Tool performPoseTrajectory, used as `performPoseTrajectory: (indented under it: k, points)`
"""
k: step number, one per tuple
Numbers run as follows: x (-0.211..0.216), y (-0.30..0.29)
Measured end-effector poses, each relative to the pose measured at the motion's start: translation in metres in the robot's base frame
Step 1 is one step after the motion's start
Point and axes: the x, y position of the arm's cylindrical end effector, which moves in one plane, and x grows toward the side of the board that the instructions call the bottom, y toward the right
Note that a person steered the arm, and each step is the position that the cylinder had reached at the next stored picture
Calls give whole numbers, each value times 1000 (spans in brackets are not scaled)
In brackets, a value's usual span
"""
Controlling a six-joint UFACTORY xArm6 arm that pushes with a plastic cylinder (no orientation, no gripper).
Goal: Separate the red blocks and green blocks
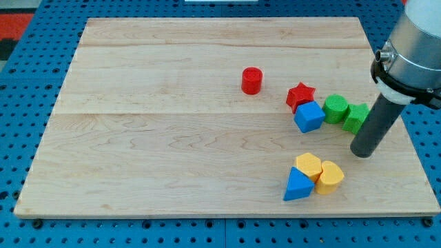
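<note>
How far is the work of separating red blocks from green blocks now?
Done: the red cylinder stands alone. In hand: my tip sits just right of and below the green star, which touches the green cylinder. Left: the red star is still near them, beside the blue cube.

Bright even light, sharp focus, faint short shadows under blocks, no glare

My tip (363,153) rested on the bench (172,165) near its right edge, just right of and below the green star (356,117). Green cylinder (335,108) touched that star on its left. Blue cube (309,116) sat against the red star (300,95). Red cylinder (252,80) stood apart, toward the centre. Near the bottom-right corner: blue triangle (298,185), yellow hexagon (309,166) and a second yellow block (330,176), clustered and touching.
</note>
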Motion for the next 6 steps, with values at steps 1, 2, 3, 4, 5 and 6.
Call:
performPoseTrajectory:
  k: [1,2,3,4,5,6]
  points:
    - [-23,31]
    - [-49,20]
    - [-91,-41]
    - [-133,-115]
    - [-157,-171]
    - [-167,-216]
